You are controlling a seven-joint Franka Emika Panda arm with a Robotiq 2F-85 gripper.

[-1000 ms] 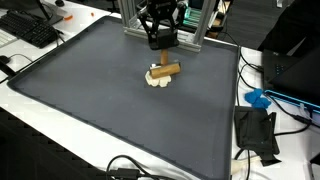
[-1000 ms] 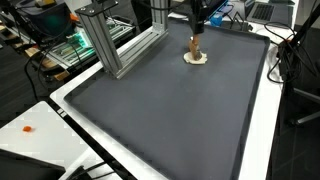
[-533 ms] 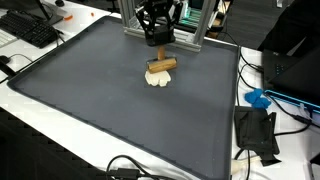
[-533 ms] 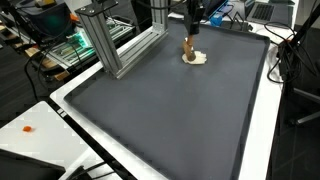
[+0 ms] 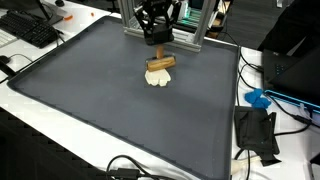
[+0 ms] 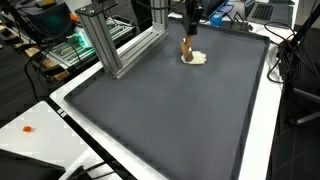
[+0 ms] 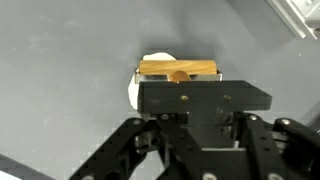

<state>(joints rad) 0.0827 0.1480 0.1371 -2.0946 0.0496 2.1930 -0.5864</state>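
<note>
My gripper (image 5: 157,45) hangs over the far middle of the dark grey mat (image 5: 100,100) and is shut on a small wooden piece (image 5: 161,63). It holds the piece down on the edge of a white round object (image 5: 158,80) that lies on the mat. In an exterior view the gripper (image 6: 189,32) holds the wooden piece (image 6: 186,47) at the edge of the white object (image 6: 197,58). In the wrist view the wooden piece (image 7: 178,69) shows as a bar with a short stem. The white object (image 7: 150,62) peeks out behind it. The gripper (image 7: 182,80) body hides the fingertips.
An aluminium frame (image 6: 115,45) stands at the mat's far edge, close behind the gripper. A keyboard (image 5: 30,30) lies off one corner. A blue object (image 5: 258,98) and black gear (image 5: 257,132) with cables lie off the mat's side.
The gripper has moved the wooden piece across the white object, shifting it slightly toward the frame. The white object stays on the mat.
</note>
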